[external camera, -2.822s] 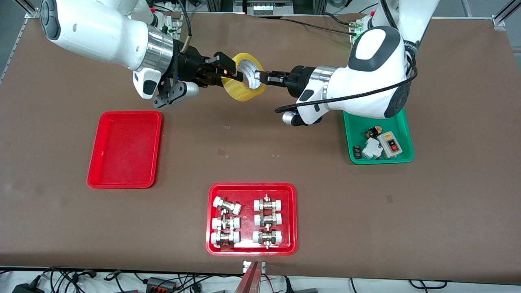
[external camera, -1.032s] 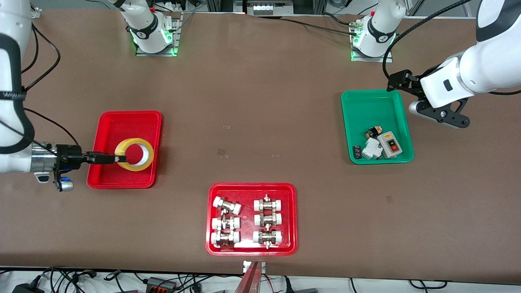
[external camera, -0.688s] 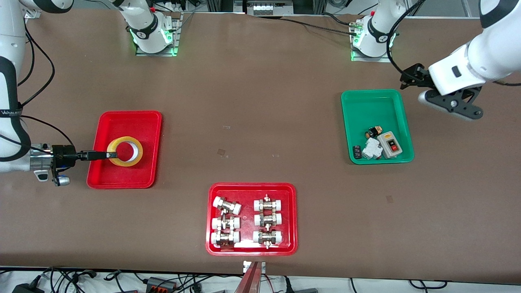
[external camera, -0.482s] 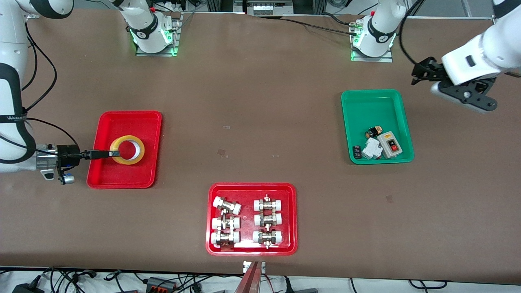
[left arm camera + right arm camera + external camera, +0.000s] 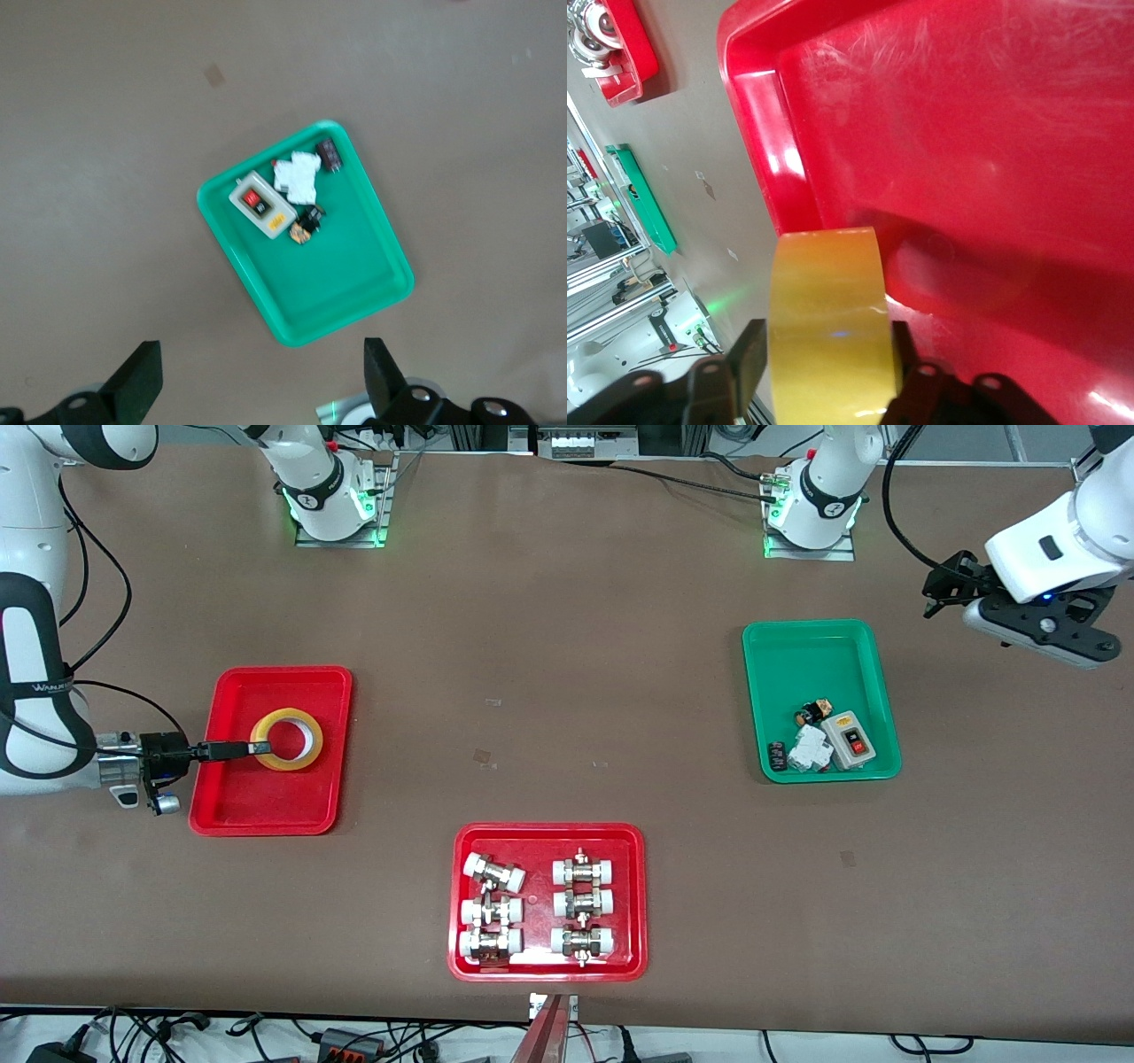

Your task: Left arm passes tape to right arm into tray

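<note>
The tape [image 5: 288, 763], a yellow roll with a whitish core, is tilted, low inside the red tray [image 5: 266, 806]. My right gripper [image 5: 257, 748] reaches in over the tray's rim at the right arm's end and is starting to open on the roll's edge. In the right wrist view the tape [image 5: 828, 328] fills the space between the fingers of my right gripper [image 5: 826, 338], just over the tray floor [image 5: 966, 133]. My left gripper [image 5: 939, 589] is open and empty, up in the air past the green tray [image 5: 811, 655]. It looks down on that tray [image 5: 345, 292] between its spread jaws [image 5: 261, 372].
A second red tray [image 5: 549, 831] with white-capped metal fittings sits near the front camera at mid-table; it also shows in the right wrist view [image 5: 620, 44]. The green tray holds a switch box [image 5: 849, 740] and small parts. The arm bases stand along the table's edge farthest from the camera.
After the handover in mid-air, my right gripper carried the tape down into the red tray. My left arm pulled back, toward its own end of the table.
</note>
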You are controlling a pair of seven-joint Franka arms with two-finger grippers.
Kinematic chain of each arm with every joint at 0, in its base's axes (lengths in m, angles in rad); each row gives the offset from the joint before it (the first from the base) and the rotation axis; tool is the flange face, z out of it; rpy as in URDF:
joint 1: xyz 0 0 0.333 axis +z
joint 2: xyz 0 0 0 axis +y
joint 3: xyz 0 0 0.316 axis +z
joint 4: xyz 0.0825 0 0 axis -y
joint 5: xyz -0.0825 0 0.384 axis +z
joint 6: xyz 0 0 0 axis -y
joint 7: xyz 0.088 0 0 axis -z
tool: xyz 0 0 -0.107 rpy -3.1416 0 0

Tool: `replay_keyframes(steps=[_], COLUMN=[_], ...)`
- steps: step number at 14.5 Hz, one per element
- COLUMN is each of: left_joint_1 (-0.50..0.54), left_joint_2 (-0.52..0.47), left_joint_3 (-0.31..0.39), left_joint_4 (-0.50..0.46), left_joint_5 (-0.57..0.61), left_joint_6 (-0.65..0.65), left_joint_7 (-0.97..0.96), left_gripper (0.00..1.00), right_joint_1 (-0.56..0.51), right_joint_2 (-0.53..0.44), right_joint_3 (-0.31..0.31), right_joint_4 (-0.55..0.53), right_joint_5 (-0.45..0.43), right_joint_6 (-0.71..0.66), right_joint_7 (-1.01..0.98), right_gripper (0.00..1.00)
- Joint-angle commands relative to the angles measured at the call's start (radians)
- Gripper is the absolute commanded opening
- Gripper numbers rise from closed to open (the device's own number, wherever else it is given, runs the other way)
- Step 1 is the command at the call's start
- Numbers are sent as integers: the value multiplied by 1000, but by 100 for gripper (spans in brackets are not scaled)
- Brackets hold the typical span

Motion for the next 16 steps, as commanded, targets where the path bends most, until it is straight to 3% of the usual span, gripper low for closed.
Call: replay_keyframes(steps=[1, 4, 6, 9, 14, 16], left_joint_1=[4, -3, 5, 24, 34, 43], left_joint_2=[-14, -38, -41, -40, -24, -21], left_joint_3=[-7, -1, -2, -1, 30, 31], left_joint_4=[67, 53, 48, 41, 45, 56], left_joint_5=[19, 16, 12, -65, -106, -106], left_joint_6=[52, 37, 30, 30, 42, 37], left_joint_7=[-22, -48, -169, -204, -246, -240], left_gripper=[100, 100, 100, 100, 100, 100], right_joint_1=[-22, 2, 33, 79, 132, 166], right_joint_2=[1, -4, -10, -54, -195, -247], right_joint_3=[22, 22, 22, 23, 28, 28], right_joint_4=[-5, -6, -5, 12, 92, 122], right_joint_5=[-6, -54, -145, -316, -511, -554], right_joint_6=[-15, 14, 60, 144, 132, 68], right_joint_7=[-25, -31, -31, -29, 144, 266], right_gripper=[100, 100, 100, 100, 100, 100])
